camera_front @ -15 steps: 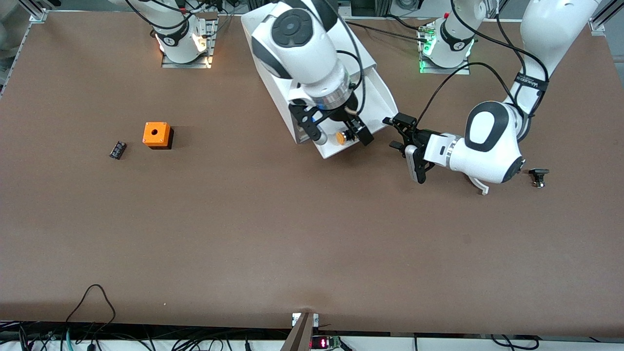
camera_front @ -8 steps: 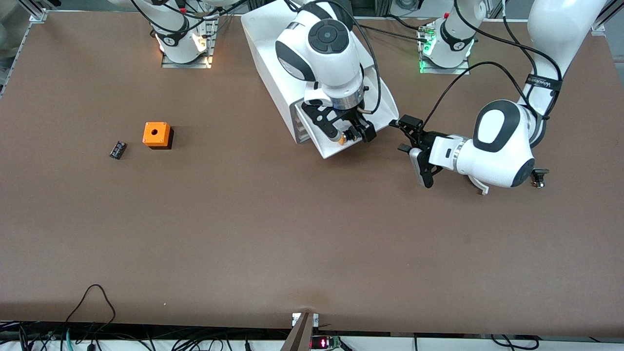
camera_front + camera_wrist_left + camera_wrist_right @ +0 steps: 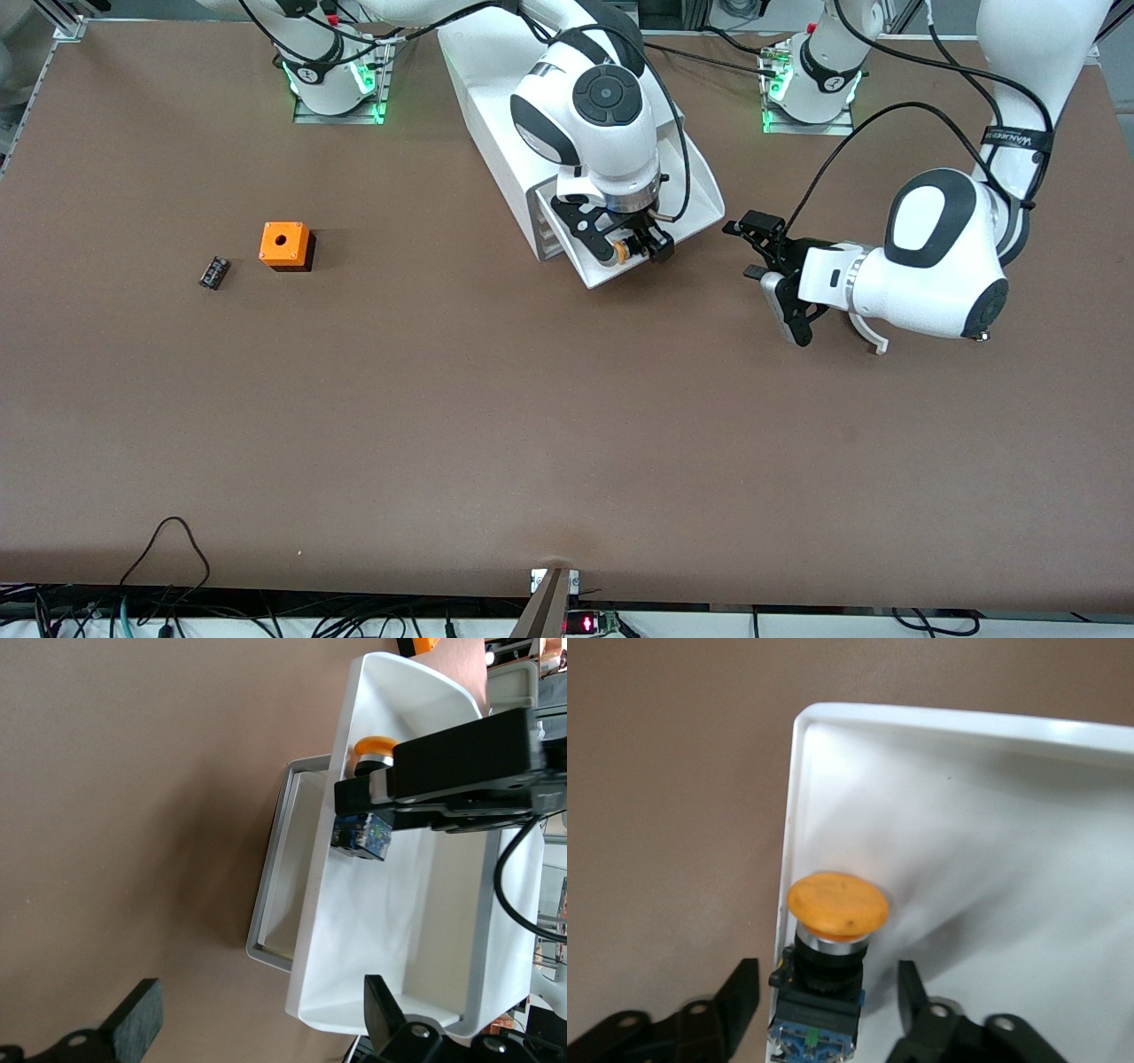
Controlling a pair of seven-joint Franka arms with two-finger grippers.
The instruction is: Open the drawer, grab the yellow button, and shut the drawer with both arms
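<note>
Brown desk (image 3: 443, 425), wide and matte, with a small black component (image 3: 213, 272) and an orange cube with a round hole (image 3: 285, 245) toward the right arm's end. Mid-desk, white box cabinet (image 3: 496, 97), top white tray drawer (image 3: 691, 190) pulled out. Inside it, tiny orange-capped button on a black-and-blue body (image 3: 833, 948), lying between the right gripper (image 3: 636, 248) fingers (image 3: 740, 997), one either side, spread, not visibly touching. Right arm bent steeply down over the drawer. Left gripper (image 3: 769, 266) high over bare desk beside the drawer, fingers spread, forearm level.
</note>
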